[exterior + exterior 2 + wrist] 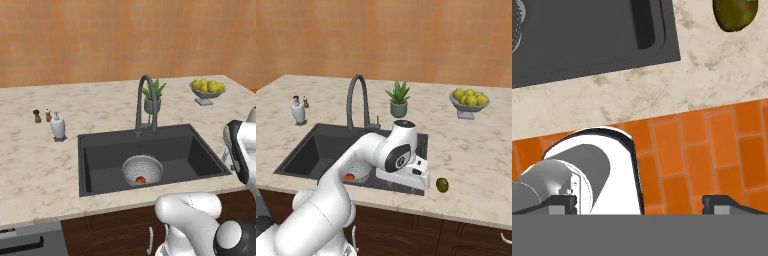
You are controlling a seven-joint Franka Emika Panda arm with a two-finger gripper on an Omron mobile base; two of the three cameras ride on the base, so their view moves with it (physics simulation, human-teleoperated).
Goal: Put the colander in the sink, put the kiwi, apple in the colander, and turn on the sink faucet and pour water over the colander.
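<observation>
Sink [100,150], set in bench [30,160]: holds colander [142,169] with apple [140,179] inside. Sink faucet [145,102]: behind basin. Kiwi [442,184]: on bench, right of sink, near front edge. Fingers [719,202]: spread wide apart, empty, above the floor.

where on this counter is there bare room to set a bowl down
Widest bare patch: the marble counter left of the dark grey rectangular sink, in front of the white soap dispenser. Also free: between the potted green plant and the grey dish of lemons. The olive-green kiwi takes the right front edge.
</observation>
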